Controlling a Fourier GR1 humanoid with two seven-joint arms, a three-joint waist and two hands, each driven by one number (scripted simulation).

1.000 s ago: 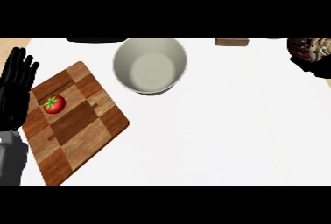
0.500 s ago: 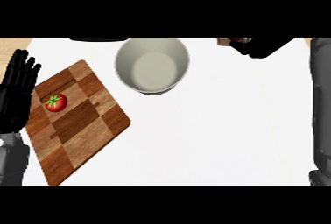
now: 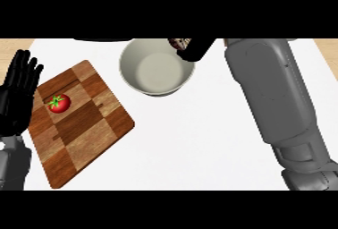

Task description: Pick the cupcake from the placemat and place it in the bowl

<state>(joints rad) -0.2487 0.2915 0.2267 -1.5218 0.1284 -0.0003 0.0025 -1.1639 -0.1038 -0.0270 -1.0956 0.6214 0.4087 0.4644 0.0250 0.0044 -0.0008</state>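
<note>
The right forearm [image 3: 271,94] is a broad grey casing with rounded edges and a smooth matte shell; lower down it narrows into a darker grey jointed section with ribbed rings. The right hand [image 3: 196,50] is black, mostly cut off at the upper edge. The left hand [image 3: 19,96] is glossy black with slim segmented fingers, set on a grey left forearm [image 3: 13,163].

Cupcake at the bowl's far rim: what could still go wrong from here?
The right hand holds the cupcake at the bowl's far right rim, not its middle, so a release might catch the rim or fall outside. The hand hides most of the cupcake, so its tilt can't be judged.
</note>
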